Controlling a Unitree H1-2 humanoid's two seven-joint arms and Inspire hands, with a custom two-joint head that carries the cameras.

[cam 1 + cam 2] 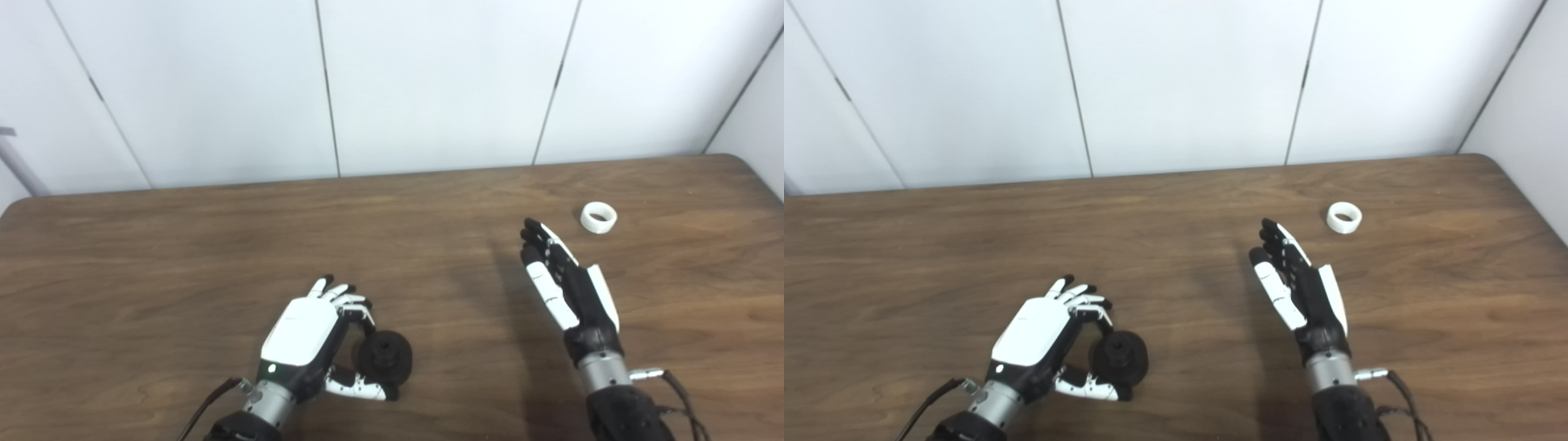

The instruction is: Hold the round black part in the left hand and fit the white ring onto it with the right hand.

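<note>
The round black part [385, 357] stands near the table's front edge, its hub with a centre hole facing up and right. My left hand [306, 343] wraps it from the left, curled fingers [355, 306] on its far side and thumb [358, 387] on its near side. The white ring [598, 217] lies alone on the table at the back right. My right hand [566, 285] is held edge-on above the table with its fingers straight and apart, holding nothing. Its fingertips point toward the back, a little short and left of the ring.
The brown wooden table [184, 257] ends at a white panelled wall [429, 86] behind. Its rounded right corner [744, 165] lies just beyond the ring. A grey pole [18, 162] stands off the table's back left corner.
</note>
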